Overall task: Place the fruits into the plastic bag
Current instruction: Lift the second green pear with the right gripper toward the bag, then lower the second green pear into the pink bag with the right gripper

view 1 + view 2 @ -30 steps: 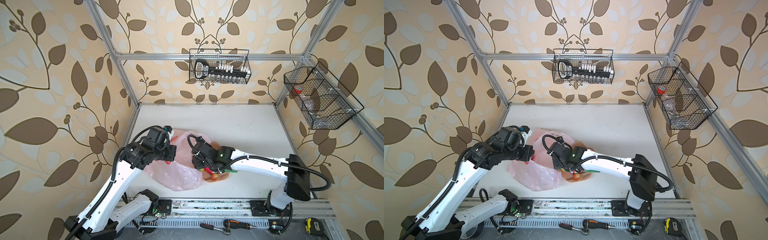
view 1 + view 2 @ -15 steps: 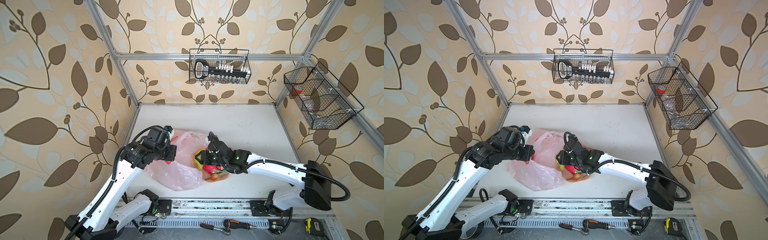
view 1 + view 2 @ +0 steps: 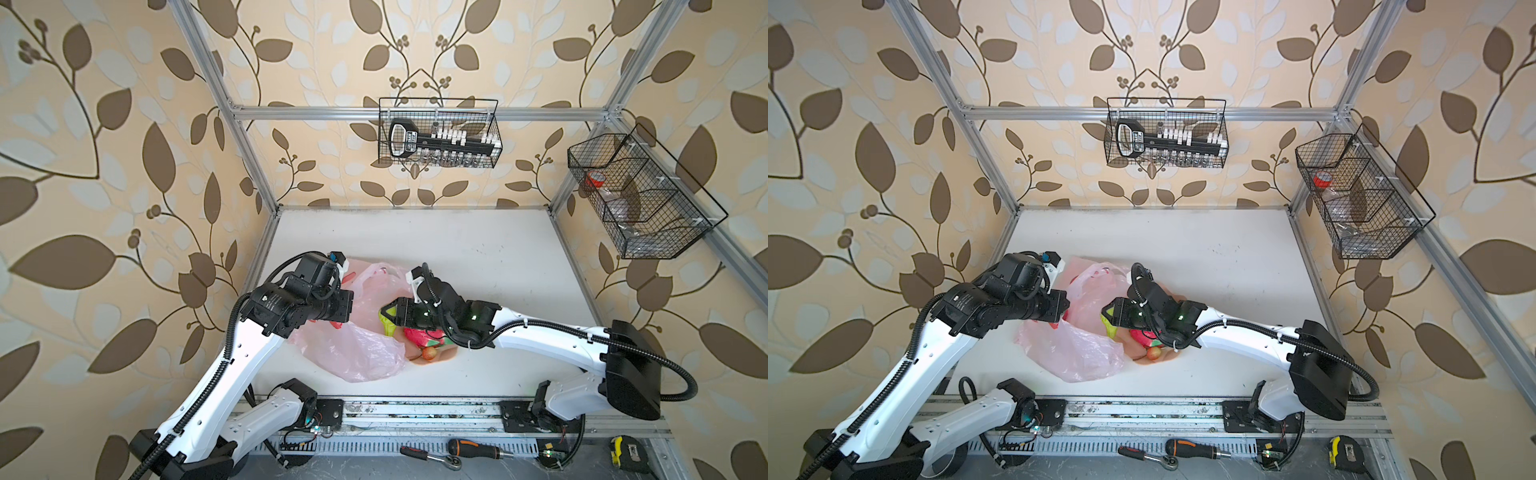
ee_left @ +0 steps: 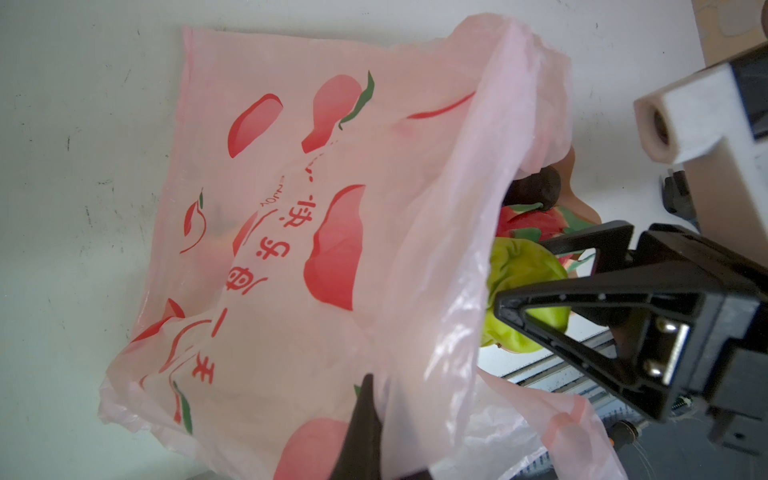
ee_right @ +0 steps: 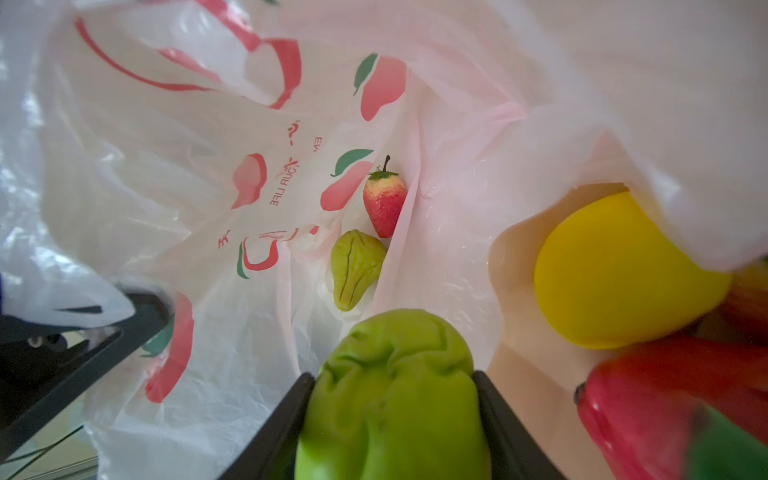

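Two jaws: left gripper (image 4: 366, 388) pressed shut on bag (image 4: 291, 249) rim; right gripper (image 5: 392, 376) pinching green fruit (image 5: 390, 419).
Fruit: likely light, squashy; hold mid-body.
Bag: thin, slippery, floppy.

The plastic bag (image 3: 353, 353) is lying left of the plate (image 3: 449, 354), its mouth reaching over the plate's edge. Inside, a strawberry (image 5: 384, 199) is lying beside a small green fruit. A larger green fruit is sitting in the right gripper (image 5: 392, 377) at the mouth, beside a lemon (image 5: 623, 274) on the plate.
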`<action>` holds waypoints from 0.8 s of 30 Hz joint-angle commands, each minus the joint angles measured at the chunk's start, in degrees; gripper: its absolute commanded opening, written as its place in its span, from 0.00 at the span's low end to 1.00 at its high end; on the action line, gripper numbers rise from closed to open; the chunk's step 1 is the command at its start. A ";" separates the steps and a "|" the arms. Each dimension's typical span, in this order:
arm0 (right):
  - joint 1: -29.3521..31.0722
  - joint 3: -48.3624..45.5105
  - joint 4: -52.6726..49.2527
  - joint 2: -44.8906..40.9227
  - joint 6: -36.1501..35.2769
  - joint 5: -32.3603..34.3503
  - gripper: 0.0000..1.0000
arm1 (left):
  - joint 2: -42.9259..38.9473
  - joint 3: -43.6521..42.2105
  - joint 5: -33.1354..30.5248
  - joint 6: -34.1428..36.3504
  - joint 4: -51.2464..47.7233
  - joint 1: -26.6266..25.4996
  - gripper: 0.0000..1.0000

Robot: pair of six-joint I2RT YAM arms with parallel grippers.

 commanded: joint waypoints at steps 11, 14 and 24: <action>0.39 1.78 4.23 5.40 3.25 -3.29 0.35 | -0.64 2.17 2.22 0.08 0.07 0.25 0.00; 0.70 2.80 5.30 7.24 3.86 -4.01 0.35 | -0.60 2.25 2.57 -0.20 0.34 0.25 0.00; 2.59 10.13 6.12 16.01 4.72 -6.45 0.34 | -0.60 2.83 3.30 -0.73 0.45 0.25 0.00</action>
